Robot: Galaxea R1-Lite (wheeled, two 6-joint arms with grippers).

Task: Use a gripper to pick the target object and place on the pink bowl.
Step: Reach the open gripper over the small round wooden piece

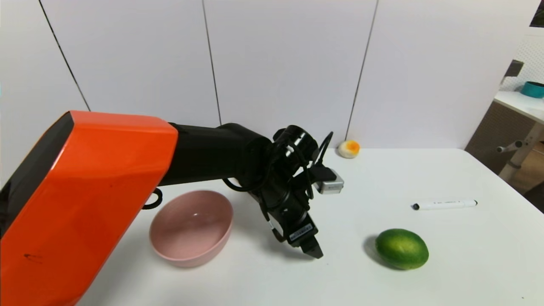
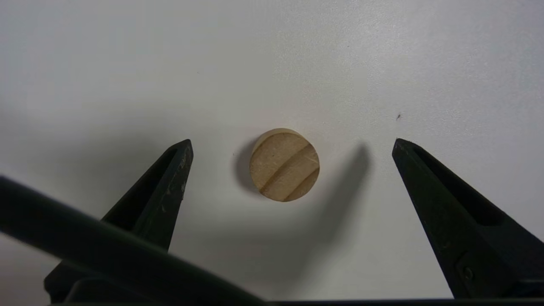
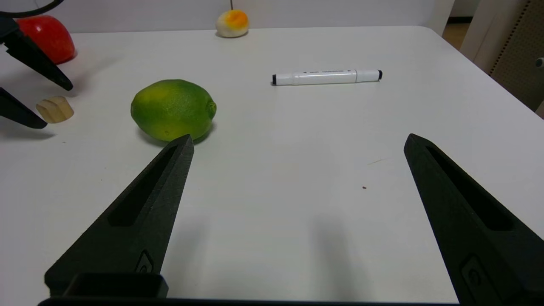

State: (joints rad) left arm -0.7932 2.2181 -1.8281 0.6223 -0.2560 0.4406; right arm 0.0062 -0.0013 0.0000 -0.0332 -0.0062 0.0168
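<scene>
Left gripper [image 2: 293, 142] lowered over the white table [image 1: 425, 263] just right of the pink bowl [image 1: 191, 227], its fingers spread wide to either side of the target object [image 2: 284, 165], a grooved wooden disc lying flat on the table and touching neither finger. In the head view the disc is hidden behind the left arm, and only one fingertip shows. Right gripper [image 3: 297, 142], absent from the head view, hangs open above the table near a green lime [image 3: 173, 109]; a marker [image 3: 326, 77] lies beyond.

Spread right tool [image 3: 297, 144] near lime [image 3: 173, 109]
</scene>
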